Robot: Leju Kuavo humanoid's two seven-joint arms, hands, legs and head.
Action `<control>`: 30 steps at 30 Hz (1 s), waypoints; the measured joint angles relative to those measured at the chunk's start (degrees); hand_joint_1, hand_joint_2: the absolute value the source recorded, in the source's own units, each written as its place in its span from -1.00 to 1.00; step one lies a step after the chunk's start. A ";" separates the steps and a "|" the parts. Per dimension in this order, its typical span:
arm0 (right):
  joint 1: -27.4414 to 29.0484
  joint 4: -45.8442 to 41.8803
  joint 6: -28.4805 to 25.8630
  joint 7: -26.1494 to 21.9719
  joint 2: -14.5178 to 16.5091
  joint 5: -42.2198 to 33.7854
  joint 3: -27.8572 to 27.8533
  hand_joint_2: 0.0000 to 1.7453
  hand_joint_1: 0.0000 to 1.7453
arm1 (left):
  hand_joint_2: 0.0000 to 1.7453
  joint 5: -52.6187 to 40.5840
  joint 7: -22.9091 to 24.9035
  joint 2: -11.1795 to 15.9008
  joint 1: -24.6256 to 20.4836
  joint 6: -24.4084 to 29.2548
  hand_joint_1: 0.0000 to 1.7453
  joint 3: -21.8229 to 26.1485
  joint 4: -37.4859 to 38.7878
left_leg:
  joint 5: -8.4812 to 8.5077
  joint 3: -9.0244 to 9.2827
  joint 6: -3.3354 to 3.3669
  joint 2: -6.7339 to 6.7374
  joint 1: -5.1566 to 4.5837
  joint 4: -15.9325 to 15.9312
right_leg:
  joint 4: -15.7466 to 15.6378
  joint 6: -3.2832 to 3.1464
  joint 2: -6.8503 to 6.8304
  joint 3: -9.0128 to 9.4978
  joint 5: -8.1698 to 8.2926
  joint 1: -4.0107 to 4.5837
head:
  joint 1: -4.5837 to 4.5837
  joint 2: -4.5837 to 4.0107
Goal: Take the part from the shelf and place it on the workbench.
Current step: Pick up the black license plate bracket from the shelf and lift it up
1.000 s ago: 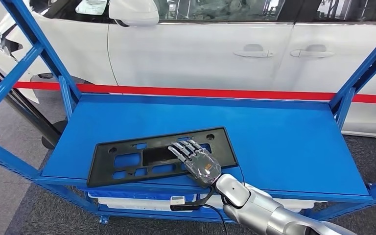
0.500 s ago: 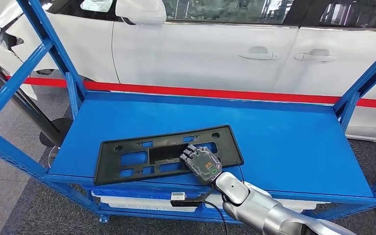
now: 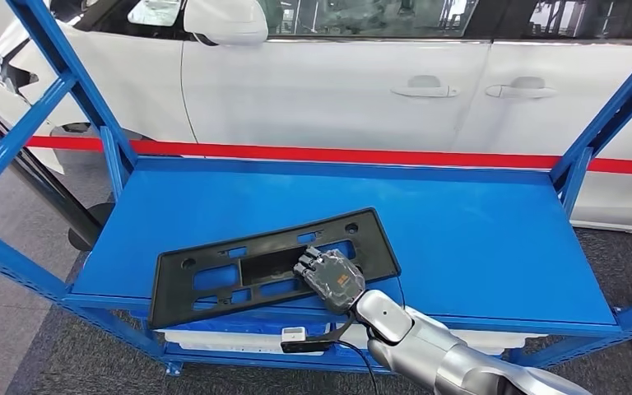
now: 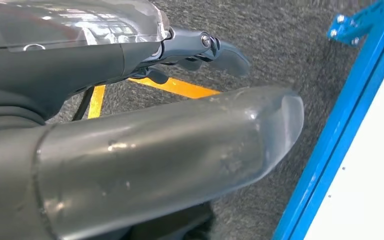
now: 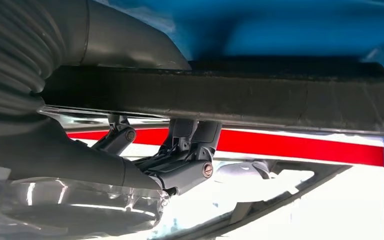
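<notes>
The right hand (image 3: 331, 278) has its fingers curled over the near long edge of the black licence-plate holder (image 3: 271, 262), thumb under it in the right wrist view, so it grips the part on the blue shelf (image 3: 477, 239). Most of the holder reaches away to the hand's left, its far corner overhanging the shelf's front edge. Gripped off-centre, the long frame could swing or sag on lifting, slip from the fingers, or catch the blue upright (image 3: 115, 164). The left hand (image 4: 200, 47) hangs above the floor, apparently holding nothing.
</notes>
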 joint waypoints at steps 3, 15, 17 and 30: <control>0.14 -2.47 -0.89 -4.11 -1.46 -2.57 -0.65 1.00 1.00 | -1.00 0.61 -0.19 -0.10 -0.03 0.22 -1.00 0.16 0.00 | 2.93 4.02 0.92 -0.43 0.03 -8.33 | 0.70 0.97 0.54 0.21 -0.51 0.29 | 0.01 0.00; 12.01 -32.39 1.69 -22.72 -16.63 -11.69 -11.56 1.00 1.00 | -1.00 2.88 -2.07 -0.72 0.20 0.43 -1.00 2.86 0.00 | 4.12 3.23 4.58 -2.46 -1.02 -8.87 | 13.08 1.29 1.69 -5.99 -4.53 0.09 | 0.01 0.00; 13.42 -35.80 2.03 -22.69 -16.52 -12.26 -12.97 1.00 1.00 | -1.00 2.88 -2.14 -0.92 0.27 0.43 -1.00 3.05 0.00 | 3.96 3.11 4.47 -2.34 -1.43 -8.82 | 5.56 0.15 0.88 -3.32 -0.66 0.60 | 0.01 0.00; 17.34 -42.40 1.91 -25.11 -18.62 -15.80 -15.73 1.00 1.00 | -1.00 3.27 -2.33 -1.07 0.33 0.63 -1.00 4.26 -0.02 | -0.58 -3.77 1.15 -0.52 -1.09 3.51 | 1.10 -0.27 0.72 -2.22 0.00 0.18 | 0.00 0.00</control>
